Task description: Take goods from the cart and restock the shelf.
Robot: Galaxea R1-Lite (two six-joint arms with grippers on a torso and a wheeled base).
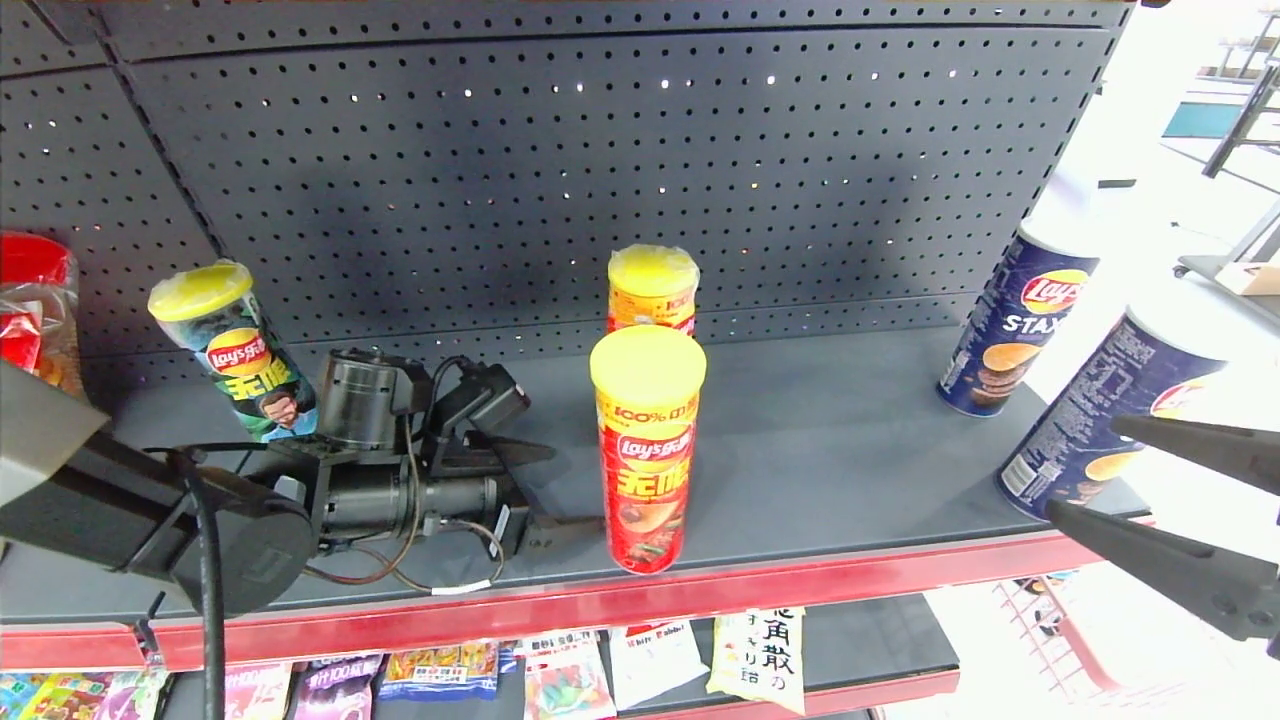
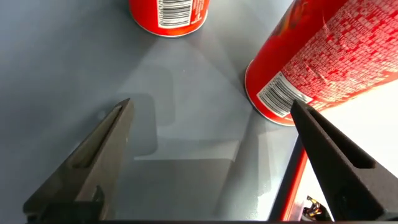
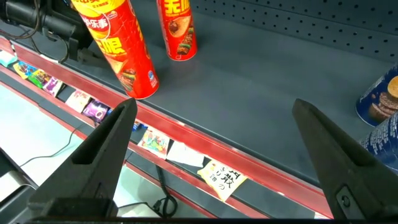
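Left claw [image 1: 575, 488], wide open and empty, sits beside a red can [image 1: 645, 450] on the shelf [image 1: 850, 450]. Right claw [image 3: 214, 104], likewise agape and empty, hovers near a blue can [image 1: 1100, 410].

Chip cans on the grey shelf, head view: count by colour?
Red cylindrical chip cans with yellow lids: 2
Green cylindrical chip can with yellow lid: 1
Blue cylindrical chip cans: 2
Total: 5
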